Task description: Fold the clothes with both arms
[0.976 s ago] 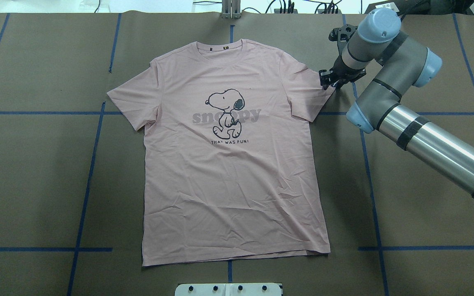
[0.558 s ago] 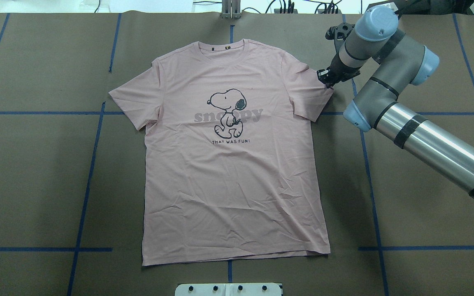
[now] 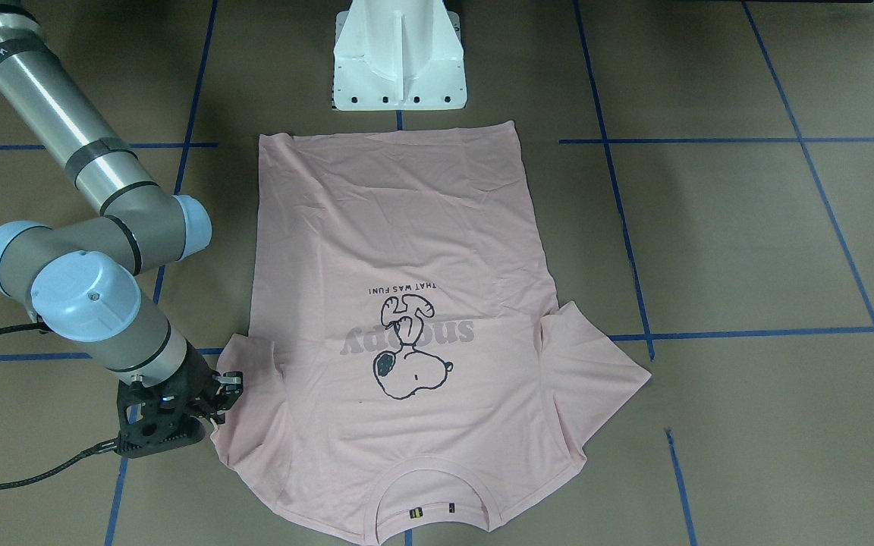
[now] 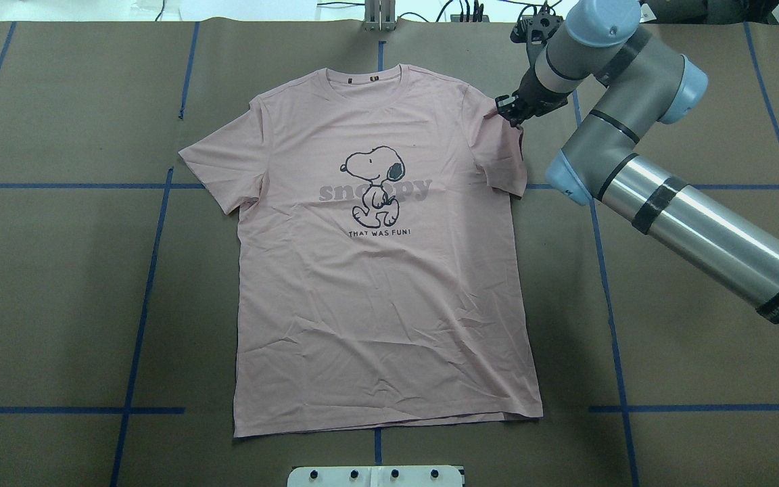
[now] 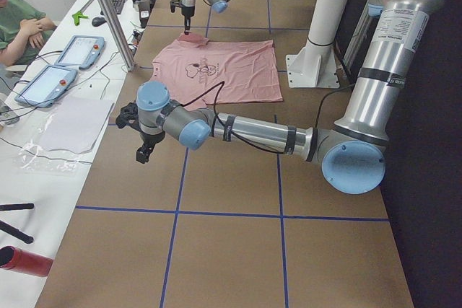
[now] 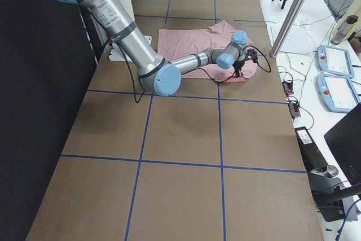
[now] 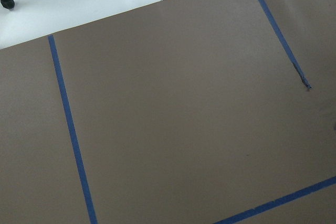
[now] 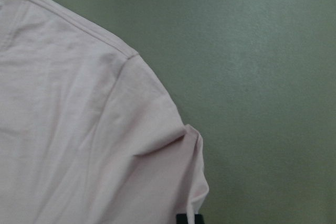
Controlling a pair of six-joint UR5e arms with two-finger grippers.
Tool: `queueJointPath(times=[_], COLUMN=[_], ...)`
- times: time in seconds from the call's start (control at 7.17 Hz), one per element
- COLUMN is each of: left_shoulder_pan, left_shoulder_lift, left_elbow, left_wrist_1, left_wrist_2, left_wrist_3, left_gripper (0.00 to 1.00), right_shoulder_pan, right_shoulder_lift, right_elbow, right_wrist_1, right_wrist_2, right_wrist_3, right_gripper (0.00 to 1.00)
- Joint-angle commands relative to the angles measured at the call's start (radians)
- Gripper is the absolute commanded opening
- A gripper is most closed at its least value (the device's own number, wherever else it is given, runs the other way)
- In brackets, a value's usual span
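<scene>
The pink T-shirt (image 4: 383, 284) lies flat, print up, at the middle of the table (image 4: 58, 304). The right gripper (image 4: 510, 108) is clamped on 1 sleeve (image 4: 503, 155), which is bunched inward. The left gripper (image 5: 143, 151) hangs well apart from the T-shirt; whether it is open or closed I cannot tell.

Brown paper (image 4: 58, 304) covers the table you face, ruled into a grid by blue tape lines (image 4: 139, 325). A white pedestal base (image 3: 399, 57) stands at the robot's edge, on one tape line. On your side runs a white bench (image 5: 36, 200). On it you have two tablets (image 5: 81, 51) lying side by side, a white sheet (image 5: 76, 120), a clear plastic bag (image 5: 32, 153) just beside the sheet, and loose cables. A red bottle (image 5: 25, 261) sits near the bench's end. A metal pole (image 5: 108, 12) rises at the table's edge. A person in a green top (image 5: 18, 30) sits at the bench, arms folded.
</scene>
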Motion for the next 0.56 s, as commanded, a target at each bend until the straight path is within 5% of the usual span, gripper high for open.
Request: queueJointPath(times=[0.0,0.28,0.42], left_shoulder_pan=[0.0,0.0,0.0], left_shoulder_lift=[-0.002,-0.004,-0.005], left_elbow=[0.009,0.018,0.02], left_wrist_1=[-0.001,-0.003,-0.003], left_wrist_2=[0.0,0.0,0.0], left_wrist_3=[0.003,0.006,0.005], left_gripper=[1.0,1.0,1.0], right_shoulder_pan=[-0.062,-0.091,-0.096], right_shoulder_lift=[0.087,0.212,0.225], right_elbow=[0.0,-0.129,-0.154], right_wrist_1=[-0.02,-0.052,-0.048], right_wrist_2=[-0.002,-0.057,-0.074], right_wrist_3=[0.039,0.041,0.041], right_gripper=[0.0,0.0,0.08])
